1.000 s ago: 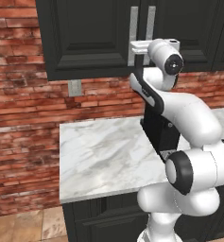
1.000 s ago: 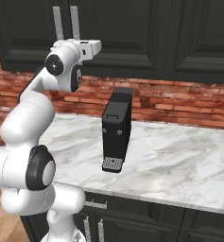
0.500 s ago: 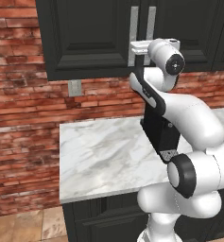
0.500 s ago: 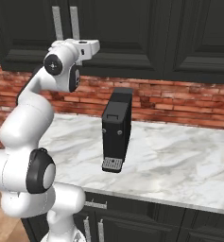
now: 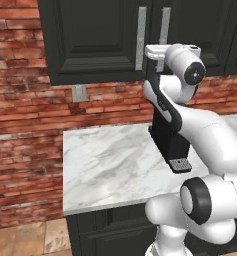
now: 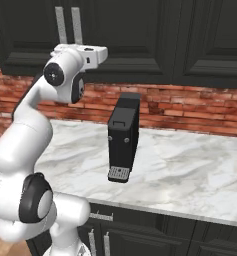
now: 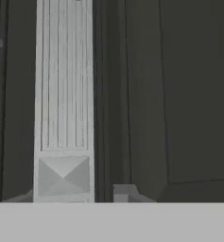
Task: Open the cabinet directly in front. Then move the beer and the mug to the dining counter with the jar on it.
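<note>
Black wall cabinet (image 5: 97, 40) slightly open above the marble desk (image 5: 115, 167), gripper (image 5: 155, 52) raised at its right door's bar handle (image 7: 64, 99), fingers either side, grip uncertain, black appliance (image 6: 123, 137) below.

Kitchen, black wall cabinet (image 5: 97, 40) with bar handles, red brick wall (image 5: 20, 125), marble worktop (image 5: 110, 167), black base cabinets (image 6: 155, 235)

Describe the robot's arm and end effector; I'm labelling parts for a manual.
The arm is glossy white with rounded segments and dark bands and caps at the joints. The end effector is a white block; its finger tips are small and grey. No cables or markings are visible.
</note>
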{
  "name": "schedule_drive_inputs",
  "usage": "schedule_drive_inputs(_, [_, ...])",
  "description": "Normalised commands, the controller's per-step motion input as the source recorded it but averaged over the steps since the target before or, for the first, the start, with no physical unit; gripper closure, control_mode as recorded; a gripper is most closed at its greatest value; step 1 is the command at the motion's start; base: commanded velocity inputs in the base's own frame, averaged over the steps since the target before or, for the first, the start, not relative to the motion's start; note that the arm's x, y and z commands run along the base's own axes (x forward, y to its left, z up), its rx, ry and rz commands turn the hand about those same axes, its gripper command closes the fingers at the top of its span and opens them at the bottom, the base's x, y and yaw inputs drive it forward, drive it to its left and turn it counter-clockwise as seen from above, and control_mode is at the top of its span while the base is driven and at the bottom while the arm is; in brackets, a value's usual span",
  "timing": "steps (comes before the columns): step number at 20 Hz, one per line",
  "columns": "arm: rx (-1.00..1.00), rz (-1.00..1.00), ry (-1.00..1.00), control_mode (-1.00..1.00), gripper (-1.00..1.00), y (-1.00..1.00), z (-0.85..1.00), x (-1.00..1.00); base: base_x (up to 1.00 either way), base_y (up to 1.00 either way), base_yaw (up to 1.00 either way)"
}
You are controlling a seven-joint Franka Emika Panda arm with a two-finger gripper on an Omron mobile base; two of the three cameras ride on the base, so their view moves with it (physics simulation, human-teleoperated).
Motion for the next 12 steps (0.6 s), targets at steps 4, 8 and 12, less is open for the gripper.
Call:
schedule_drive_inputs(4, [0.08, -0.08, 0.00, -1.00, 1.00, -0.71, 0.28, -0.64, 0.00, 0.00, 0.00])
schedule_drive_inputs(8, [0.09, -0.05, 0.00, -1.00, 1.00, -0.85, 0.24, -0.62, 0.00, 0.00, 0.00])
schedule_drive_inputs(12, [0.10, -0.07, 0.00, -1.00, 1.00, -0.93, 0.28, -0.66, 0.00, 0.00, 0.00])
